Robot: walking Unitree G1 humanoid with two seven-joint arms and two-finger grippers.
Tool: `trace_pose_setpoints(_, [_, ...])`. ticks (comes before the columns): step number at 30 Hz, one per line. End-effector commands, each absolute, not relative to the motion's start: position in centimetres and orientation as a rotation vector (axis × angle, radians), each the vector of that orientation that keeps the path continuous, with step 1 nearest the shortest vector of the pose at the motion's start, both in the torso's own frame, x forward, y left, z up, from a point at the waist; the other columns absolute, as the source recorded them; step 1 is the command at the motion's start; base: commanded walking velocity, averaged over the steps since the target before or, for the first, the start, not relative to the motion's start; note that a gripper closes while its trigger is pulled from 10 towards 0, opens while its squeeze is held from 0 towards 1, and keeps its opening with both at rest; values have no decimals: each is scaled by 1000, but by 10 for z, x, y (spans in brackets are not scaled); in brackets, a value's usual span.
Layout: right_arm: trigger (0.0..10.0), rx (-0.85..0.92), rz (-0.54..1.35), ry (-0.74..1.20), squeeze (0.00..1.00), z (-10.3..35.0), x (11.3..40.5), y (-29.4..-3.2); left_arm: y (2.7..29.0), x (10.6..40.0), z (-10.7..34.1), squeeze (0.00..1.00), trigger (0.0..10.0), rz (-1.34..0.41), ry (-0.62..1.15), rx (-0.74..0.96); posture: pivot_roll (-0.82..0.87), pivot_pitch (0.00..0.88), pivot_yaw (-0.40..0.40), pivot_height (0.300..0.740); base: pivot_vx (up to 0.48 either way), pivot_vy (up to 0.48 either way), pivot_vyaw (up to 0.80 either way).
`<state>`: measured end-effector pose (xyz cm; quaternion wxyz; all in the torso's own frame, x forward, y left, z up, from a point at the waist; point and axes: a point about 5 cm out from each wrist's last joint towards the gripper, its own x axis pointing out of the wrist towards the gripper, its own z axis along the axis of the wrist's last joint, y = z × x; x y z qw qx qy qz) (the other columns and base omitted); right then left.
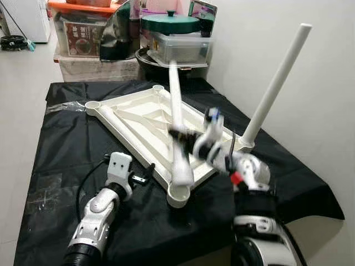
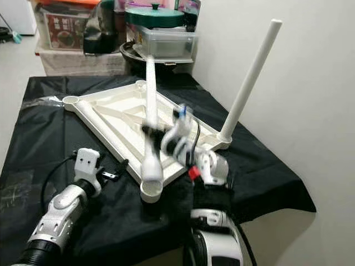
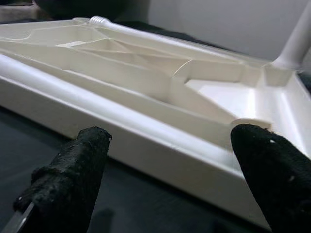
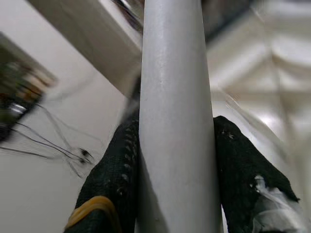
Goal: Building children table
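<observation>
A white plastic tabletop [image 1: 138, 119] lies upside down on a black cloth, with round sockets at its corners. One white leg [image 1: 275, 83] stands in the far right socket. My right gripper [image 1: 182, 136] is shut on a second white leg [image 1: 176, 116], held upright and blurred above the near corner socket [image 1: 178, 194]. In the right wrist view the leg [image 4: 177, 121] is clamped between both black fingers [image 4: 114, 170]. My left gripper [image 1: 145, 173] stands open beside the tabletop's near left edge [image 3: 146, 141], its fingers [image 3: 73, 174] apart with nothing between them.
The black cloth [image 1: 66, 149] covers a low square surface. Behind it stand cardboard boxes [image 1: 83, 36], a clear plastic bin [image 1: 180, 47] and a green lid [image 1: 169, 23]. A white wall [image 1: 310, 83] runs along the right. Bare floor [image 1: 22, 77] lies at the left.
</observation>
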<state>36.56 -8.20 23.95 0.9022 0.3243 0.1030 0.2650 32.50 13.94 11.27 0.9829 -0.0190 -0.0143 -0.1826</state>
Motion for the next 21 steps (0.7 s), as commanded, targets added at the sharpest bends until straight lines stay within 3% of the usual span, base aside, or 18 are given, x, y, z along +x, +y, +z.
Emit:
trace_pose_setpoints(1, [0, 734, 588, 157, 0, 248, 364, -83, 133, 322, 115, 0, 10000, -430, -17, -107, 10, 0, -129, 740, 0, 0, 0])
trace_pose_setpoints(9, [0, 740, 674, 43, 0, 270, 359, -74, 127, 316, 126, 0, 10000, -550, -20, -232, 23, 0, -130, 740, 0, 0, 0])
trace_pose_setpoints(17, [0, 729, 617, -69, 0, 264, 358, -73, 103, 284, 126, 0, 10000, -903, 55, -304, 40, 0, -120, 740, 0, 0, 0])
trace_pose_setpoints(21, [0, 721, 614, -76, 0, 262, 357, -73, 100, 280, 130, 0, 10000, -964, 64, -322, 40, 0, -115, 740, 0, 0, 0])
